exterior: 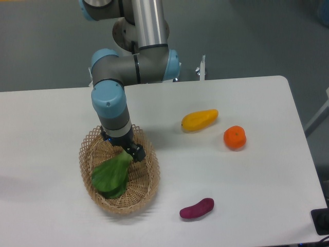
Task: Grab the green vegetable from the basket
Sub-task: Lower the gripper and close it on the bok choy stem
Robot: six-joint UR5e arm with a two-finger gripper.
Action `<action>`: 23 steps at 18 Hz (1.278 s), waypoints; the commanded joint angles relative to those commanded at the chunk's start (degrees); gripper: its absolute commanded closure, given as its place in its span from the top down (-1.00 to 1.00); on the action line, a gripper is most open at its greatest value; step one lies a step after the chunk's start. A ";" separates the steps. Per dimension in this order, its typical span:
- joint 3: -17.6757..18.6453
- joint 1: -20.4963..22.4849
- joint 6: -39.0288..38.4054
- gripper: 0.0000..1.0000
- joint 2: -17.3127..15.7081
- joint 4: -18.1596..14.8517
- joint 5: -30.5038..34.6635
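Note:
The green vegetable (110,176) has broad bright-green leaves and a pale stem pointing up-right. It lies inside the oval tan wicker basket (146,182) at the front left of the table. My gripper (126,151) reaches down into the basket, and its dark fingers sit at the stem end of the vegetable. The wrist hides the fingertips, so whether they are closed on the stem does not show.
A yellow oblong fruit (199,119) lies right of the arm. An orange (234,137) sits further right. A purple sweet-potato shape (197,208) lies near the front edge, right of the basket. The arm's base stands at the table's back edge.

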State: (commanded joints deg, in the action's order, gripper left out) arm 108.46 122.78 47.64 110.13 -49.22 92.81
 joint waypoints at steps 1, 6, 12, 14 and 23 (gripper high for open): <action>0.00 0.00 0.00 1.00 0.00 0.09 0.27; -0.44 -0.09 -1.14 -0.18 0.09 0.44 0.36; -0.79 -0.09 -0.97 -0.49 0.18 0.44 0.44; -0.88 0.00 -0.88 -0.52 0.09 0.35 0.36; -1.40 0.17 -0.35 -0.58 -0.88 0.26 0.27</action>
State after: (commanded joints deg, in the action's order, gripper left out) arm 107.05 122.96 47.28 109.25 -48.95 93.08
